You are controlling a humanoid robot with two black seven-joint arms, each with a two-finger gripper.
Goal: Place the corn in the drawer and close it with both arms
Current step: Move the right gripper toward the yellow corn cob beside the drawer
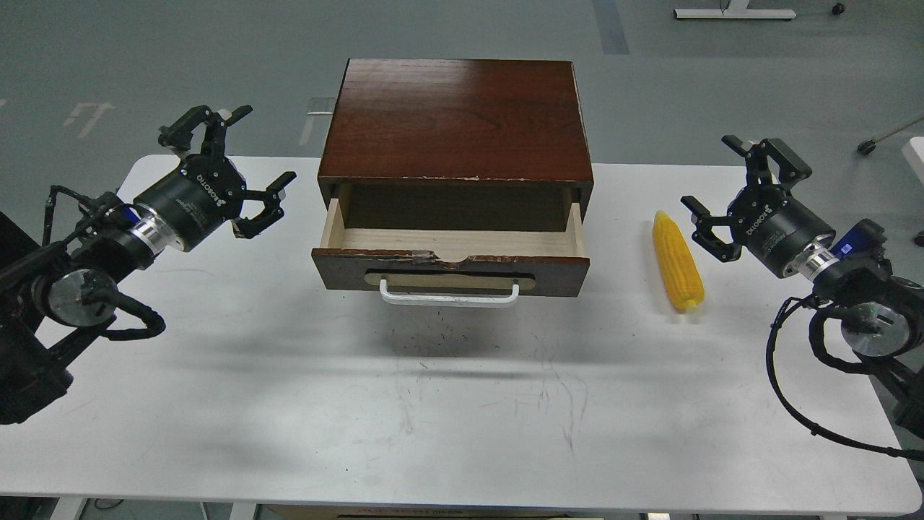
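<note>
The yellow corn (677, 261) lies on the white table to the right of the drawer, tapered end pointing away from me. The drawer (451, 271) is pulled out of a red-brown wooden cabinet (455, 119); its pale wood inside holds nothing, and its white bar handle (449, 295) faces me. My right gripper (713, 175) hangs open just right of the corn, not touching it. My left gripper (261, 148) hangs open left of the cabinet, holding nothing.
The white table (447, 412) stretches wide in front of the drawer. Loose black cables (801, 404) hang from the right arm near the table's right edge. Grey floor lies beyond the table.
</note>
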